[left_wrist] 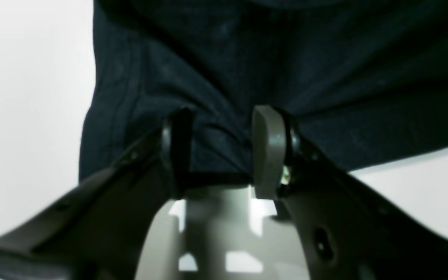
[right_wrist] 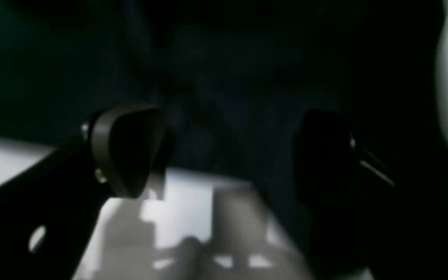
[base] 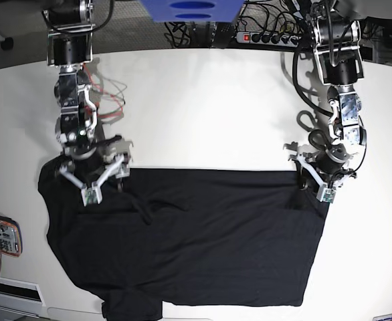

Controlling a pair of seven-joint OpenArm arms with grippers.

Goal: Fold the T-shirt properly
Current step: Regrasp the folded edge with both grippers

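Left gripper (left_wrist: pixel 222 149) part open over the shirt (base: pixel 182 241) edge, right gripper (right_wrist: pixel 224 155) spread wide over the other corner: squeeze both, then lift both corners together, slow and even.

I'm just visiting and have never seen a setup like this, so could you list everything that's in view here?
T-shirt: one, black, spread flat across the table's near half.
Table: one, white, under everything.
Power strip: one, black, past the table's far edge.
Cables: red and white, by the arm on the base view's left.
Small device: one, orange-edged, at the table's left edge.
Blue panel: one, top centre.
Left gripper: fingers part open over the T-shirt's edge.
Right gripper: fingers spread wide over the T-shirt's other corner.
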